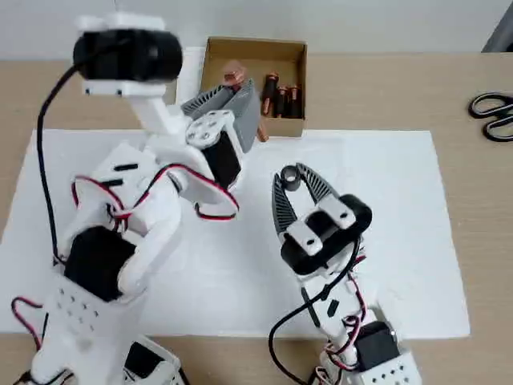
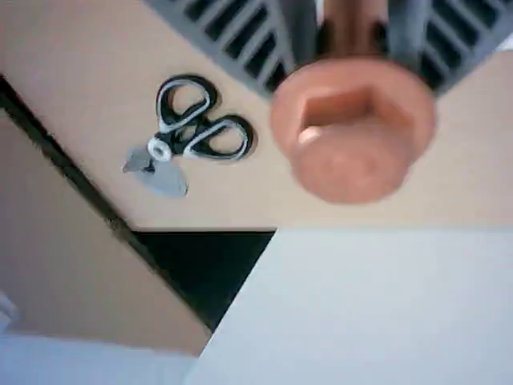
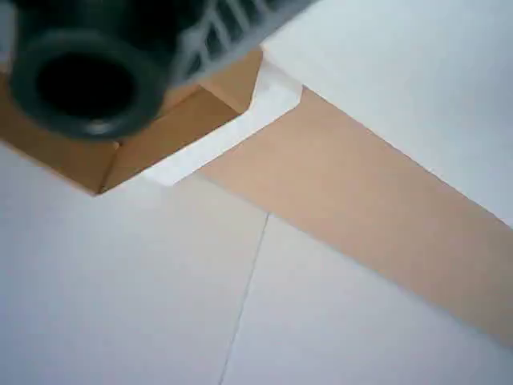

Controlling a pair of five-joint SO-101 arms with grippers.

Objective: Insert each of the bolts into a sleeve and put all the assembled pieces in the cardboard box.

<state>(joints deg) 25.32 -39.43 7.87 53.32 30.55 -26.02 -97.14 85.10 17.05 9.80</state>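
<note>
High view, left jaws pinch bolt [image 1: 234, 76], head toward box [image 1: 212, 64], right jaws pinch sleeve [image 1: 289, 178].

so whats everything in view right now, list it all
bolt: 1, copper, held in the left gripper at the box's near edge
sleeve: 1, dark grey, held in the right gripper above the sheet
pieces: a few, exact count unclear, copper and black, inside the box at its right side
box: 1, brown cardboard, at the table's far side
scissors: 1 pair, black handles, on the bare table right of the sheet
sheet: 1, white, flat on the table under both arms
table: 1, tan
left gripper: 1, grey fingers, shut on the bolt
right gripper: 1, grey fingers, shut on the sleeve
</note>
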